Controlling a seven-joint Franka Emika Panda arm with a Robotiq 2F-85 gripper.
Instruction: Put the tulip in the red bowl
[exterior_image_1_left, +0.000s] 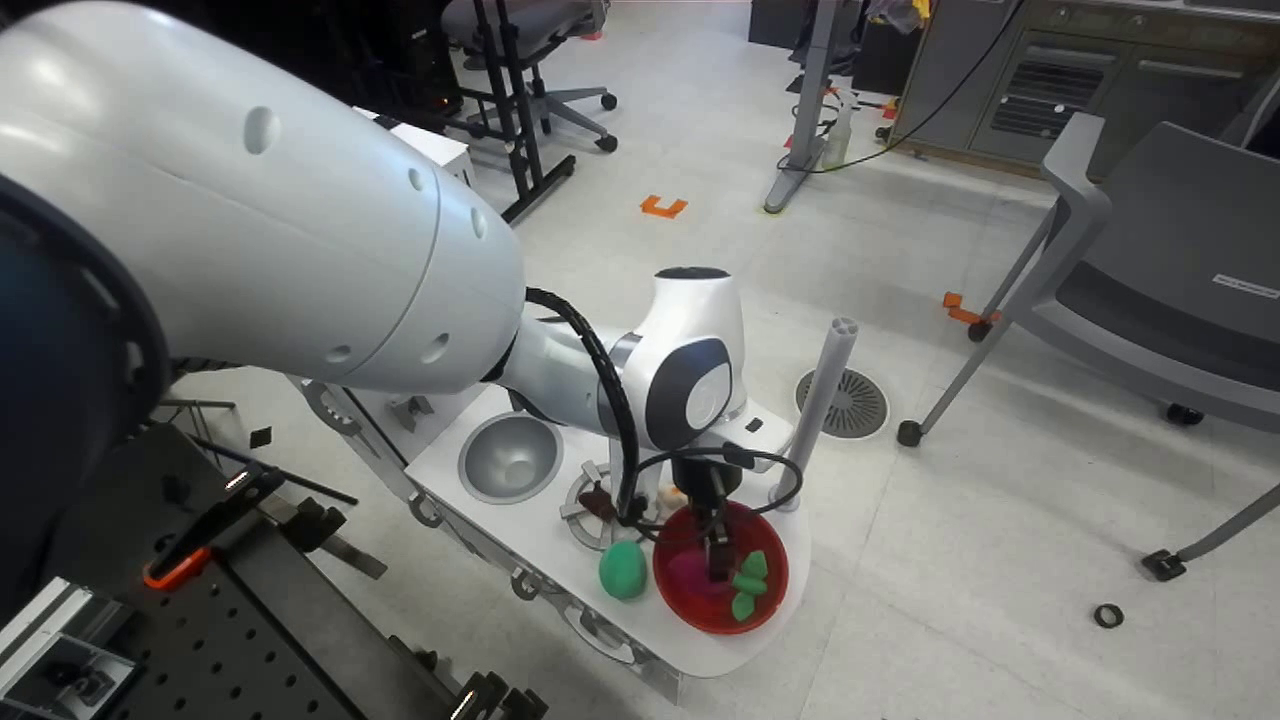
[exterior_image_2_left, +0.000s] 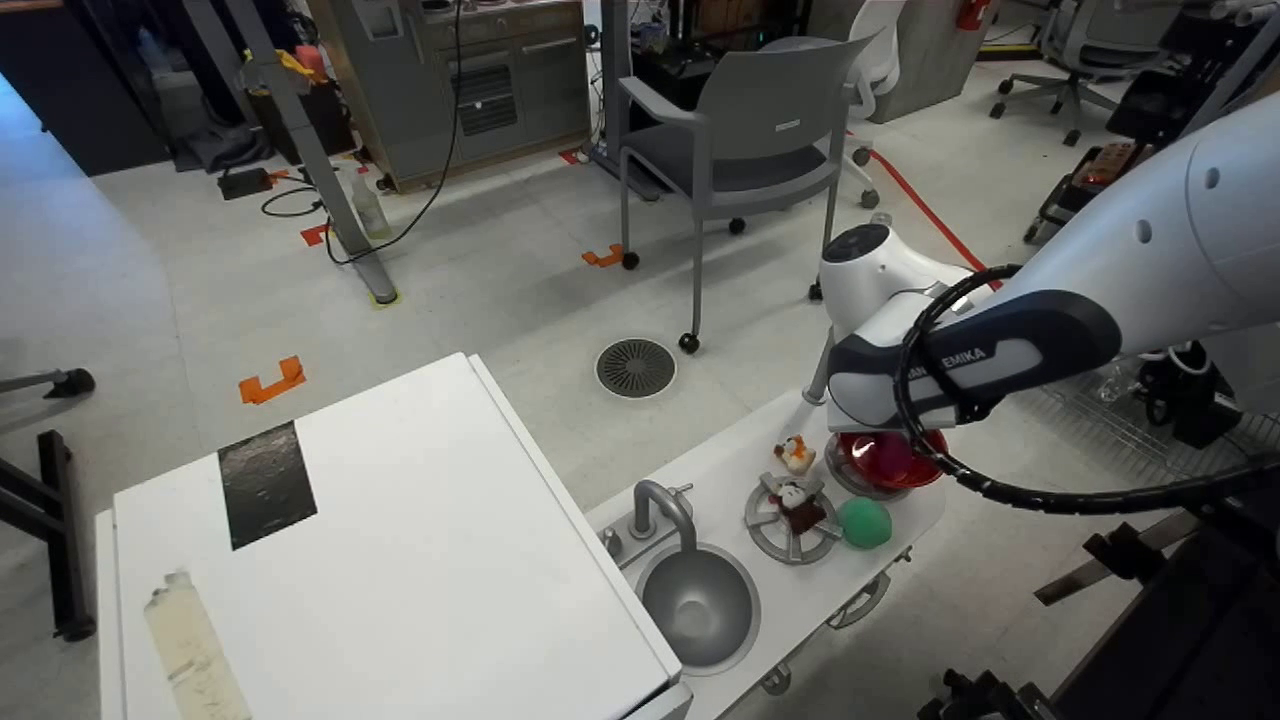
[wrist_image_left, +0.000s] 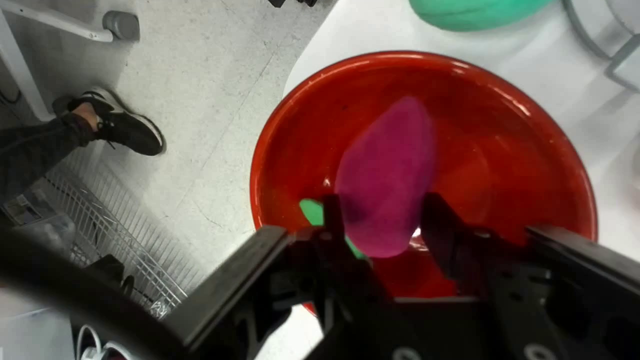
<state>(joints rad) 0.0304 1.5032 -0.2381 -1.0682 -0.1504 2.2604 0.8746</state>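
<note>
The magenta-pink tulip (wrist_image_left: 390, 165) is between the fingertips of my gripper (wrist_image_left: 382, 202) in the wrist view, with a finger against each side. It is over the inside of the red bowl (wrist_image_left: 510, 145); I cannot tell whether it touches the bottom. In an exterior view my gripper (exterior_image_1_left: 718, 565) reaches down into the red bowl (exterior_image_1_left: 765, 525), with the tulip (exterior_image_1_left: 692, 572) beside the fingers. In an exterior view the tulip (exterior_image_2_left: 888, 455) shows in the bowl (exterior_image_2_left: 922, 473), while the arm hides the gripper. Bright green pieces (exterior_image_1_left: 750, 585) lie in the bowl.
A round green toy (exterior_image_1_left: 623, 570) stands beside the bowl on the white counter (exterior_image_1_left: 560, 535). A burner grate with a brown toy (exterior_image_2_left: 800, 512) and an orange-white toy (exterior_image_2_left: 796, 455) are near. A grey basin (exterior_image_2_left: 697, 610), faucet (exterior_image_2_left: 665, 505) and white post (exterior_image_1_left: 828, 390) stand on the counter.
</note>
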